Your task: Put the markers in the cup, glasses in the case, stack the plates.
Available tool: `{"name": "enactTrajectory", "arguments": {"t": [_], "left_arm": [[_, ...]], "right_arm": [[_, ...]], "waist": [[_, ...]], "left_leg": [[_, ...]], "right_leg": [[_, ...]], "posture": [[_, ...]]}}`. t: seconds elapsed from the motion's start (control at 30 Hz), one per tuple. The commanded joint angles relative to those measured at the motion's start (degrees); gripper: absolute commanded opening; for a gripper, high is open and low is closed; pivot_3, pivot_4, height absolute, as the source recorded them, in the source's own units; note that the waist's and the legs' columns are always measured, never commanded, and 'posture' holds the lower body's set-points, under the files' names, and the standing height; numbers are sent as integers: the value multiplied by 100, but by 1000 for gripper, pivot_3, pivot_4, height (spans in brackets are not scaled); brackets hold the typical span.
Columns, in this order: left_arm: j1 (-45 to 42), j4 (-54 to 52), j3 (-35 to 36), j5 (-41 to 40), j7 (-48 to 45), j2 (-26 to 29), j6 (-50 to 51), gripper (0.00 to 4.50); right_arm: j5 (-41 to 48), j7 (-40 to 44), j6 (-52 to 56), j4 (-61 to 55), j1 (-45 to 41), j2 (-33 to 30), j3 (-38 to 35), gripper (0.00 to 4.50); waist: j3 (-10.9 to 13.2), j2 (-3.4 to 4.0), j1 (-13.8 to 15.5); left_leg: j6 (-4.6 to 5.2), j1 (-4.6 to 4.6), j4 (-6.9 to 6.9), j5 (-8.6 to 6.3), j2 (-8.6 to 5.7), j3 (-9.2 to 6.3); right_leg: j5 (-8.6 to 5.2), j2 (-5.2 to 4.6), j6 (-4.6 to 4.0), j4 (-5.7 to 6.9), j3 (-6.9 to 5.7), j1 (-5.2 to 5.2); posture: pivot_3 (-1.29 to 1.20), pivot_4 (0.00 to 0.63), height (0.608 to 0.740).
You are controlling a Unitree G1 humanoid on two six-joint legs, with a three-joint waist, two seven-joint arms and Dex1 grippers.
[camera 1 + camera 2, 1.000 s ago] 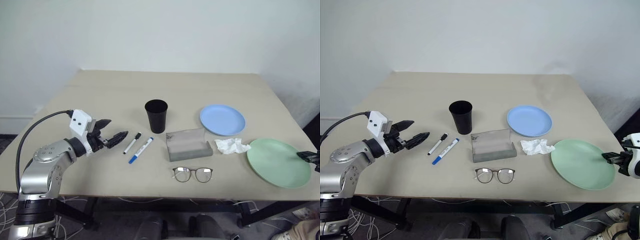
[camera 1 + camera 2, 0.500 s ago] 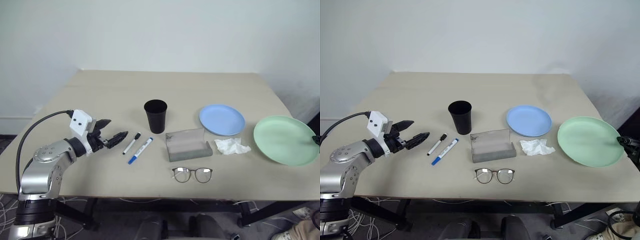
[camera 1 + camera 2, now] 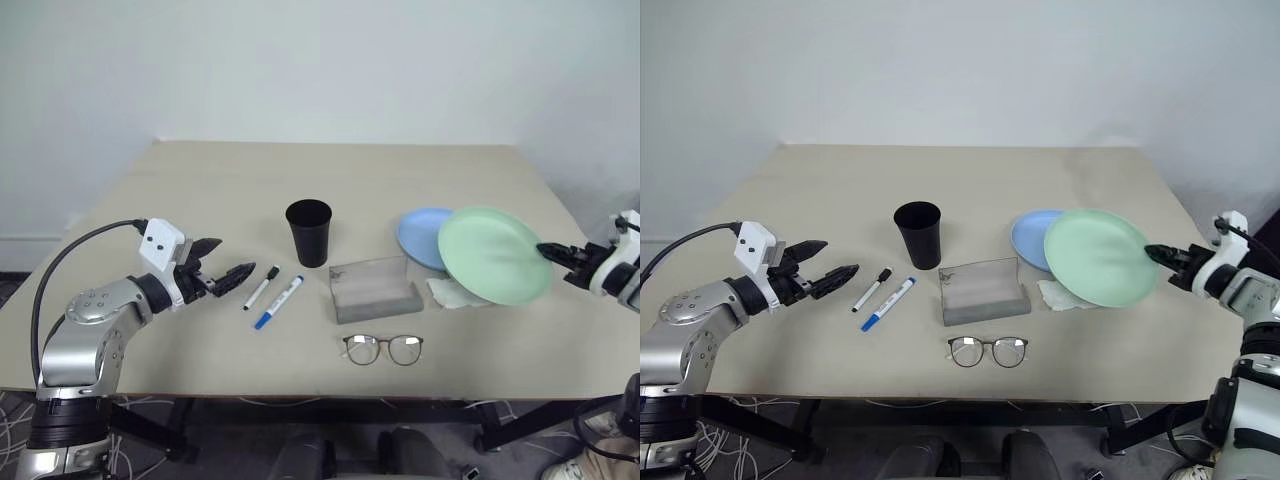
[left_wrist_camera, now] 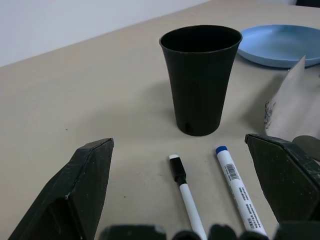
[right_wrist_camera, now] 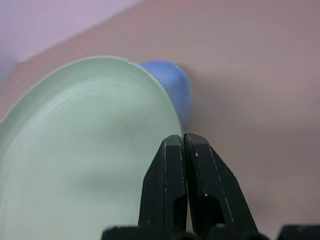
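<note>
R gripper (image 3: 1162, 257): clamped tight on rim of green plate (image 3: 1100, 257), at its right edge. Plate airborne, tilted, face toward camera, hanging over near-right part of blue plate (image 3: 1032, 236) and covering part of tissue (image 3: 1060, 296).

Blue plate: flat on table (image 3: 960, 180), right of centre, partly hidden behind green one.

L gripper (image 3: 228, 276): jaws spread full wide, nothing held, parked just off table at left, pointing at markers, short of them.

Black-cap marker (image 3: 264, 287): lying flat, just beyond L fingertips (image 3: 243, 272). Blue-cap marker (image 3: 280, 301): alongside it, close, not touching as far as visible. Both in front of cup, outside it.

Cup (image 3: 309, 232): upright, mid-table, looks empty in L wrist view.

Case (image 3: 375, 290): lid up, between markers and plates, nothing visible inside.

Glasses (image 3: 383, 348): on table, arms folded, just in front of case, toward near edge.

Step in hand (judged): plate stacking, carry phase; green not yet set down.

Next move calls for: centring green over blue, levelling from tilt, lowering till nested, then release. Risk: rim landing on tissue or off-centre, leaving stack askew; thin edge pinch may let plate swing.

Outstanding: markers to cup, glasses to case.
</note>
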Motion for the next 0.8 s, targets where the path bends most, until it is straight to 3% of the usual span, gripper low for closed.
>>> {"name": "enactTrajectory", "arguments": {"t": [0.03,0.4,0.8], "left_arm": [[-99,-137,139,4,19,104,-23,4500],[9,-255,192,-24,106,93,33,4500],[-33,-274,157,-13,148,79,42,4500]], "right_arm": [[91,-549,157,-832,-242,384,148,10],[-301,-1958,-115,-494,-1098,1066,449,10],[-915,-2941,-1367,1196,-2066,1309,713,10]], "waist": [[0,0,-1],[-2,1,41],[-2,2,31]], "left_leg": [[-1,-1,-2,0,0,-1],[-12,-17,-33,-6,-5,11],[-11,-13,-46,-6,-4,60]], "right_leg": [[0,0,0,0,-1,-1],[36,-14,-51,0,0,-41],[37,9,-52,2,7,-55]], "posture": [[0,0,738],[0,0,738],[0,0,738]]}}
